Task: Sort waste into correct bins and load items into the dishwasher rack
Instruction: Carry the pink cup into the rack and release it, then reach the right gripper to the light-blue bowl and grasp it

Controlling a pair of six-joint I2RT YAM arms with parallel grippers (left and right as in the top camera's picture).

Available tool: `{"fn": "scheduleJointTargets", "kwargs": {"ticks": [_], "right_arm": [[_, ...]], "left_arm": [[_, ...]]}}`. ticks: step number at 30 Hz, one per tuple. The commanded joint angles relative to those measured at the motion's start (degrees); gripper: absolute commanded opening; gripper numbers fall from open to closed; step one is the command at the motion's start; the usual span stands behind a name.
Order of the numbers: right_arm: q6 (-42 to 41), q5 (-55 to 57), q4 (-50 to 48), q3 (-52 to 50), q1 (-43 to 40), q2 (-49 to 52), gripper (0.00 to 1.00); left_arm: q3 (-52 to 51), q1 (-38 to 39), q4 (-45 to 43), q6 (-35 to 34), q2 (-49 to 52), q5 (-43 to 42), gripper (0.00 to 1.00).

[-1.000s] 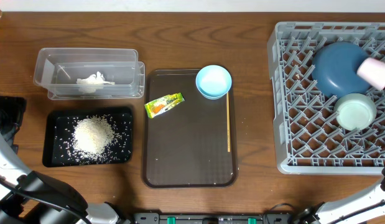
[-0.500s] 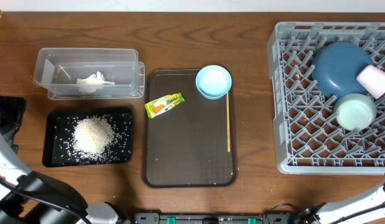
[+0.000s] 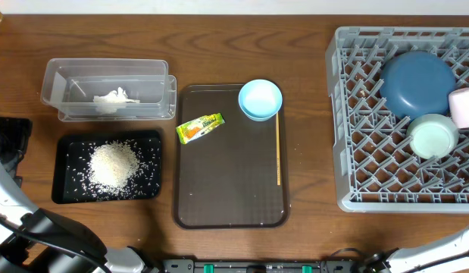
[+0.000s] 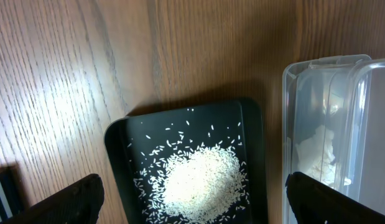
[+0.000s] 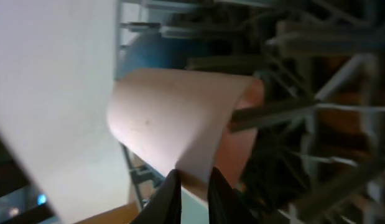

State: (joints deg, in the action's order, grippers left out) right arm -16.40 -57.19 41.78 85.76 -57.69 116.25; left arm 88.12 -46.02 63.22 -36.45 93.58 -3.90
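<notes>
In the right wrist view my right gripper (image 5: 195,190) is starting to open on the rim of the pink-white cup (image 5: 180,118). The cup (image 3: 463,107) hangs at the right edge of the grey rack (image 3: 355,114), beside the dark-blue dish (image 3: 414,82) and the mint bowl (image 3: 433,136). My left gripper (image 4: 192,208) is open and empty to the left of the black tray (image 4: 117,140); it sits at the far left in the overhead view (image 3: 13,135). The tissue (image 3: 115,100) lies in the clear tub (image 3: 54,76). The wrapper (image 3: 200,127), light-blue bowl (image 3: 260,99) and wooden stick (image 3: 277,152) are on the brown tray.
The brown serving tray (image 3: 230,189) lies mid-table between the bins and the rack. The rice heap (image 3: 113,165) fills the middle of the black tray (image 3: 64,189). Bare wood lies behind the tub and in front of the rack.
The pink cup has moved right and toward the front, from over the dark-blue dish to the rack's right edge. The left arm has not moved.
</notes>
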Motion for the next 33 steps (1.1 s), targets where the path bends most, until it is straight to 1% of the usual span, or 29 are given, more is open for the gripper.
{"fn": "scheduleJointTargets", "kwargs": {"ticks": [1,5,8,12,14,19,21,24,25,26,27,30,33], "right_arm": [[1.20,7.10,3.23,6.29,-0.15,-3.89,0.15],[-3.13,18.93,10.71,12.09,0.13,-6.75,0.17],[-5.11,25.64,14.12,14.38,1.01,-9.97,0.18],[-5.90,27.21,13.97,14.69,3.41,-14.71,0.22],[-5.88,27.50,13.22,14.69,5.70,-16.57,0.28],[-6.25,35.21,12.90,14.69,15.82,-19.93,0.30],[-6.05,36.30,13.20,14.69,21.11,-21.05,0.35],[-4.61,35.89,13.05,14.69,30.16,-22.47,0.64],[-3.37,35.78,12.90,14.69,34.53,-22.95,0.74],[-2.69,36.02,12.85,14.69,38.53,-23.15,0.89],[-2.34,36.15,12.81,14.69,41.97,-23.17,0.98],[-2.38,38.80,12.68,14.69,53.46,-22.75,0.99],[-2.43,45.94,12.59,14.69,65.18,-21.49,0.99]], "left_arm": [[1.09,-0.20,0.35,-0.74,-1.01,0.52,0.96],[1.09,-0.20,0.35,-0.74,-1.01,0.52,0.96],[1.09,-0.20,0.37,-0.74,-1.01,0.52,0.96],[1.09,-0.20,0.37,-0.74,-1.01,0.52,0.96],[1.09,-0.20,0.35,-0.74,-1.01,0.52,0.96],[1.09,-0.20,0.35,-0.74,-1.01,0.52,0.96],[1.09,-0.20,0.35,-0.72,-1.01,0.52,0.96],[1.09,-0.20,0.35,-0.74,-1.01,0.52,0.96],[1.09,-0.20,0.37,-0.74,-1.01,0.52,0.96],[1.09,-0.20,0.35,-0.74,-1.01,0.52,0.96],[1.09,-0.20,0.35,-0.74,-1.01,0.52,0.96],[1.09,-0.20,0.35,-0.74,-1.01,0.52,0.96],[1.09,-0.20,0.35,-0.74,-1.01,0.52,0.96]]}}
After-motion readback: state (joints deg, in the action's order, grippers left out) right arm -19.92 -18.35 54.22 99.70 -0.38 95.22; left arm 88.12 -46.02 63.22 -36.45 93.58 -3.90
